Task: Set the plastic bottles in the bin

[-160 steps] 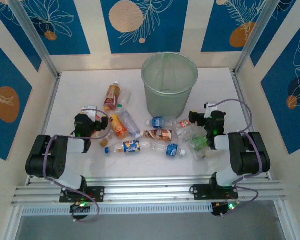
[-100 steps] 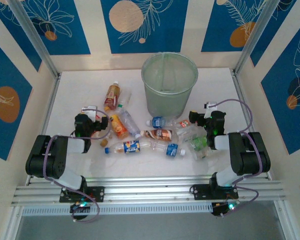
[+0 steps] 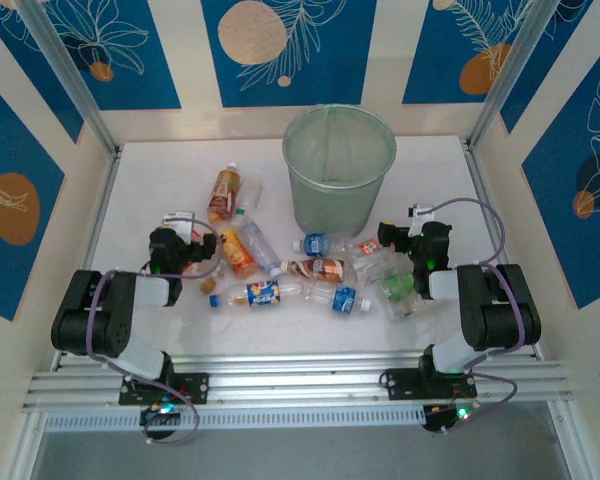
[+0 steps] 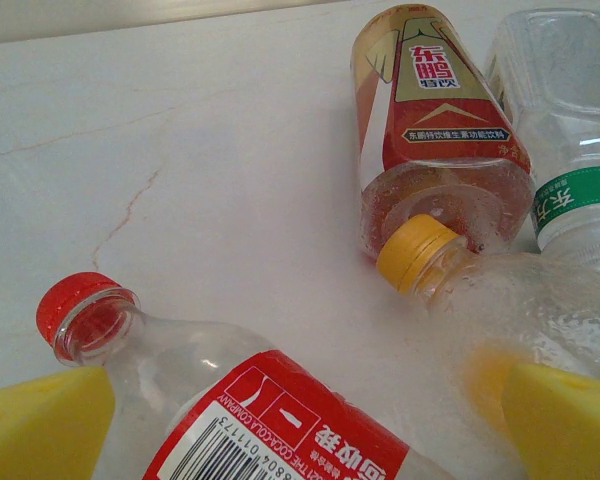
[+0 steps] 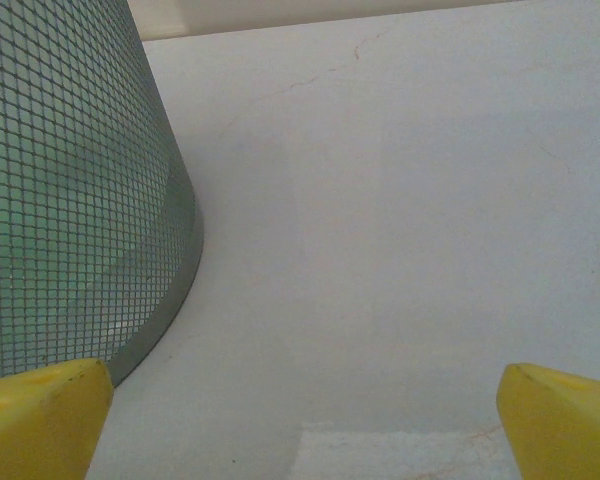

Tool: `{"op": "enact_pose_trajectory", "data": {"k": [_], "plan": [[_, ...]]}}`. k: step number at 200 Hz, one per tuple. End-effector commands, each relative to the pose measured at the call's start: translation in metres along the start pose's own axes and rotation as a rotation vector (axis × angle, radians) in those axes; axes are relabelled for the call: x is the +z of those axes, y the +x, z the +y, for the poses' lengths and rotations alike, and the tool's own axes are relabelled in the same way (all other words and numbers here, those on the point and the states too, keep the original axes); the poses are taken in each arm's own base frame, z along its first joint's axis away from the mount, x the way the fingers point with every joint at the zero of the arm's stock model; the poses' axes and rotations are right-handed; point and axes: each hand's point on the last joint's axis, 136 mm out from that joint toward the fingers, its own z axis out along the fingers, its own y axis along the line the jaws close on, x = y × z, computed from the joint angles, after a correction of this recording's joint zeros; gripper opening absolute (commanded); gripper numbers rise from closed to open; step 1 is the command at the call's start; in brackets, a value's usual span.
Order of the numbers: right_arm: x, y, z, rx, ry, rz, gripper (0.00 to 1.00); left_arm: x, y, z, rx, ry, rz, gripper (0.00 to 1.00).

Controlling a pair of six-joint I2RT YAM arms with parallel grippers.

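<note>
- Where are the plastic bottles (image 3: 320,268)?
- All lying on the table (image 3: 160,180), scattered in front of and to the left of the bin (image 3: 335,205). From above I spot none inside it. Looks like nothing's done yet, the whole lot is left.
- Left gripper (image 4: 300,425)?
- Jaws spread wide either side of a red-capped bottle (image 4: 180,370), not closed on it. Holding nothing.
- Right gripper (image 5: 300,420)?
- Wide open too, empty, low over bare table just beside the bin's mesh wall.
</note>
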Motion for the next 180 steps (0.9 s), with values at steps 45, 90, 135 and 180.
{"op": "enact_pose_trajectory", "data": {"k": [45,90,135,180], "plan": [[0.0,-0.008,0.002,0.004,-0.011,-0.024,0.99,0.002,-0.009,0.0,0.012,0.009,-0.019,0.99],[-0.001,-0.013,-0.003,0.026,0.008,-0.017,0.99,-0.001,-0.012,0.014,-0.023,-0.073,-0.016,1.0],[-0.014,-0.03,-0.012,0.045,0.069,-0.007,0.99,-0.018,-0.036,0.021,-0.03,-0.103,-0.017,1.0],[-0.049,-0.057,-0.013,0.09,0.113,0.001,0.99,-0.045,-0.071,0.025,-0.077,-0.116,-0.039,1.0]]}}
